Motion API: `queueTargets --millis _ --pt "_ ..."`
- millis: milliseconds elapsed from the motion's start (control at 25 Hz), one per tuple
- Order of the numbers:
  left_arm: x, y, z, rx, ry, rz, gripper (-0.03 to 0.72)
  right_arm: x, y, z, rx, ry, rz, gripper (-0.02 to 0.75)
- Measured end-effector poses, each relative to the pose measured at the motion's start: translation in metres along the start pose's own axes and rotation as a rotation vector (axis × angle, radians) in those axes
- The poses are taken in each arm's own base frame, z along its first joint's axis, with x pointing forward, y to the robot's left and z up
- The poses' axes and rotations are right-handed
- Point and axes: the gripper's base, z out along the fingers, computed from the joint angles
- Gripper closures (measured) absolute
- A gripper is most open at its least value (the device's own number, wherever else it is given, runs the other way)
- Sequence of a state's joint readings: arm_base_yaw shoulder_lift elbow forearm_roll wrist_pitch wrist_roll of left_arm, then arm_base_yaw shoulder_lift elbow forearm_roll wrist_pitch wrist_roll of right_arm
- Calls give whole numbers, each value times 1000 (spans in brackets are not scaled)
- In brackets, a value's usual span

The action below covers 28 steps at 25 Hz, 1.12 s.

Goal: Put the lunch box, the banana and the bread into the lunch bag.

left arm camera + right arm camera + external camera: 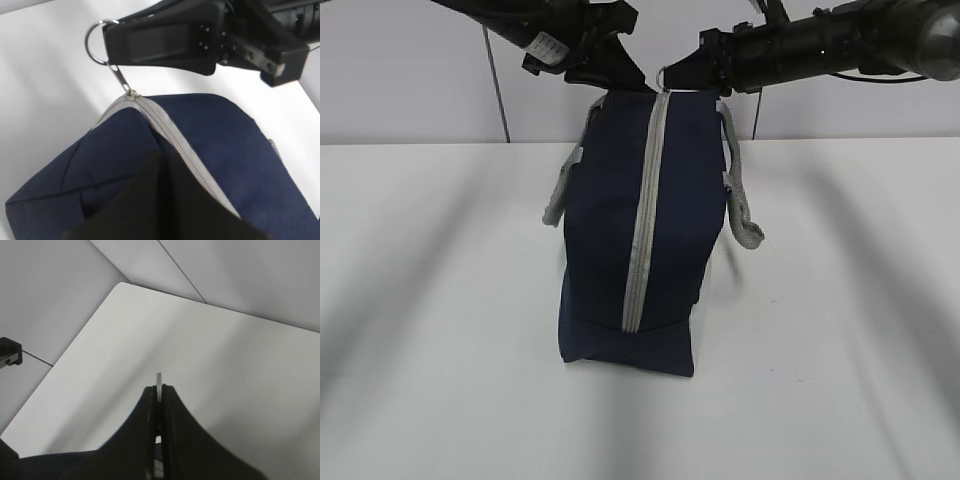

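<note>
The right gripper (pixel 107 40) is clenched on the ring pull (pixel 97 42) at the far, 12 o'clock end of the grey zipper (pixel 645 210). The left gripper (pixel 605 75) is closed at the 11 o'clock corner of the lunch bag (pixel 605 230); whether it pinches fabric I cannot tell. The bag stands mid-table (pixel 430 300), its zipper shut along the whole visible length. My judgement: the packing looks done and the zipping finished or nearly so. The lunch box, banana and bread appear nowhere, presumably inside, unconfirmed. The left wrist view's lower edge is blocked by dark shapes.
</note>
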<state>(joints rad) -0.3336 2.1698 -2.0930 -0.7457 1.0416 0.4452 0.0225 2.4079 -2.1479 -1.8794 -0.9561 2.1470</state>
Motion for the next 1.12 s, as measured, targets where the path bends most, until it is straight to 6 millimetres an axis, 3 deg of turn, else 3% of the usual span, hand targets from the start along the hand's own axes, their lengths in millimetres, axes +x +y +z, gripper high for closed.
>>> queueTargets --millis 1120 --pt "0 1 -1 -17 3 48 686 37 -34 23 23 37 108 754"
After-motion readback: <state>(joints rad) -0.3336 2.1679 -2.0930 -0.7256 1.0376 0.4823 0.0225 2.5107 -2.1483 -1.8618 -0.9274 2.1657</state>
